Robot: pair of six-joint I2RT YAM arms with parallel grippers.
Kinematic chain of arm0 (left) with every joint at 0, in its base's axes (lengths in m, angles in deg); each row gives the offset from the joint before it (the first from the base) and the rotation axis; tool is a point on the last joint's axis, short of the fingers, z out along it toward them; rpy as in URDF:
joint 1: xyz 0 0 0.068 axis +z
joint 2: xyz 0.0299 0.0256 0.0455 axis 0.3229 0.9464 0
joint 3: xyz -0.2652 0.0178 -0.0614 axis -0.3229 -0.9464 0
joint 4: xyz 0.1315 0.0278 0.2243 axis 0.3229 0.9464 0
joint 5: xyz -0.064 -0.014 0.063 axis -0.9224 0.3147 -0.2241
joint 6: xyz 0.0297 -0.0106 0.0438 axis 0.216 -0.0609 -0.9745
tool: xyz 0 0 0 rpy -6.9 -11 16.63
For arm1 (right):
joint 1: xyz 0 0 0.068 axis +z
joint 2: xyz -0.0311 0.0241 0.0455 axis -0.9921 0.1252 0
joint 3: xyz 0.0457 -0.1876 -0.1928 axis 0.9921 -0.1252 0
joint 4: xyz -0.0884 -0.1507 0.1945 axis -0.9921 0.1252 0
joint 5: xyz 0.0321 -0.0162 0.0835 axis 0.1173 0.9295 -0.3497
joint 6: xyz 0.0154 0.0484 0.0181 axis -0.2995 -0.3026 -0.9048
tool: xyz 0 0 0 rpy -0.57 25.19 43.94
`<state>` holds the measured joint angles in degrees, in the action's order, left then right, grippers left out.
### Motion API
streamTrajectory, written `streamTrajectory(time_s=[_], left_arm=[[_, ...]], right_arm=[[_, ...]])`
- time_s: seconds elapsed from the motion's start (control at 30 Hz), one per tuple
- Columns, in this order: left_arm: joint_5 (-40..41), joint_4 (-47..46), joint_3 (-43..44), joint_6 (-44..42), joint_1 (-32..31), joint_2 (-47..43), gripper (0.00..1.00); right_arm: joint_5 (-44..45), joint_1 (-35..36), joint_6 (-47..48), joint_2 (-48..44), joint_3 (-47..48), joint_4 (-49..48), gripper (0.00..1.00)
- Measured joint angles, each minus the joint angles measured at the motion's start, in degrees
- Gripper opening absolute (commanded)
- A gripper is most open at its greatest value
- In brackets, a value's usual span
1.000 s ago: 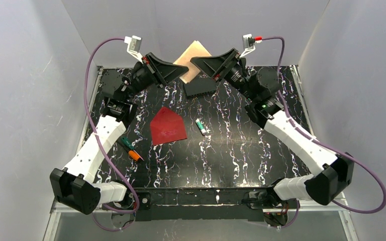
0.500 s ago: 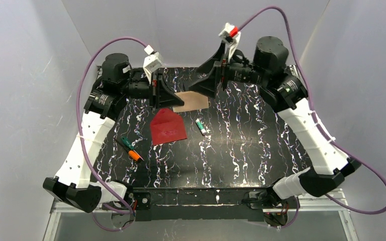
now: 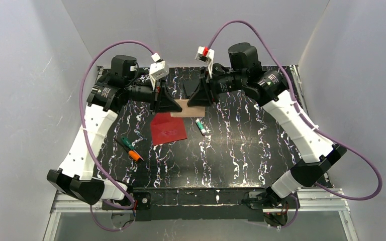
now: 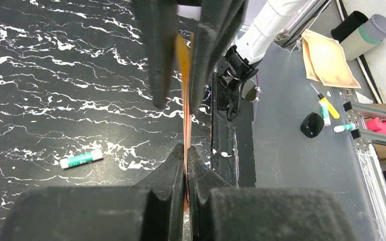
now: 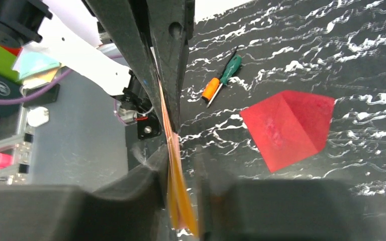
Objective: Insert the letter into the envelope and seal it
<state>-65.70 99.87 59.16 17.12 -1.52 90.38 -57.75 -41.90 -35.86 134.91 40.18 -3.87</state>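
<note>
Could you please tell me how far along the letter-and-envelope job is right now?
Done: the letter is lifted, pinched edge-on by the left gripper. In hand: the right gripper brackets the same sheet just beyond the envelope; whether it clamps is unclear. Left: the envelope lies flat, flap open, letter outside, so inserting and sealing remain.

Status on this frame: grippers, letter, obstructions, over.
Left gripper shut, right gripper closing on thin pale paper letter. Dark red paper envelope flat, flap open. Small green glue stick alongside.
</note>
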Motion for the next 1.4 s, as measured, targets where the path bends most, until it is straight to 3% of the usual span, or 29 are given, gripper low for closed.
streamTrajectory(time_s=[0.03,0.07,0.13,0.23,0.3,0.47,0.63,0.83,0.9,1.03,1.27,1.4], left_arm=[[0.0,0.2,0.2,-0.2,0.0,0.0,0.00],[0.1,0.2,0.5,0.1,0.0,0.0,0.09],[1.4,-0.8,1.4,1.9,0.0,-0.2,0.50],[4.4,-6.5,1.8,6.3,0.0,-1.8,0.82],[6.2,-12.5,1.2,10.9,0.3,-4.0,0.92],[10.2,-31.6,-2.3,29.5,0.9,-10.1,0.95],[11.6,-49.5,-1.9,51.4,0.9,-7.3,0.91],[13.1,-66.5,-3.1,72.7,0.9,0.9,0.90],[13.6,-71.5,-3.6,77.9,0.9,2.1,0.83],[14.4,-82.2,-4.3,86.4,0.9,2.4,0.76],[15.6,-92.5,-8.3,91.1,0.9,-1.2,0.89],[16.4,-94.3,-9.8,91.1,0.9,-2.5,0.89]], right_arm=[[-0.2,0.1,0.4,0.2,0.5,0.2,0.01],[-0.2,0.2,0.4,0.4,1.0,0.4,0.01],[-0.3,0.4,0.0,0.3,1.7,0.3,0.01],[0.8,0.4,-1.3,-0.5,2.0,-1.9,0.01],[3.4,0.4,-2.9,-2.0,1.6,-5.3,0.01],[11.0,0.4,-9.2,-12.3,-7.7,-20.7,0.01],[17.0,0.4,-19.6,-21.6,-17.9,-41.0,0.01],[21.4,0.4,-35.3,-21.6,-25.2,-64.0,0.01],[22.5,0.4,-40.4,-19.3,-27.1,-69.2,0.01],[23.2,0.4,-44.8,-16.9,-28.5,-72.7,0.01],[29.6,0.4,-48.1,-18.2,-32.1,-76.8,0.01],[35.8,0.4,-48.7,-21.1,-35.5,-78.4,0.01]])
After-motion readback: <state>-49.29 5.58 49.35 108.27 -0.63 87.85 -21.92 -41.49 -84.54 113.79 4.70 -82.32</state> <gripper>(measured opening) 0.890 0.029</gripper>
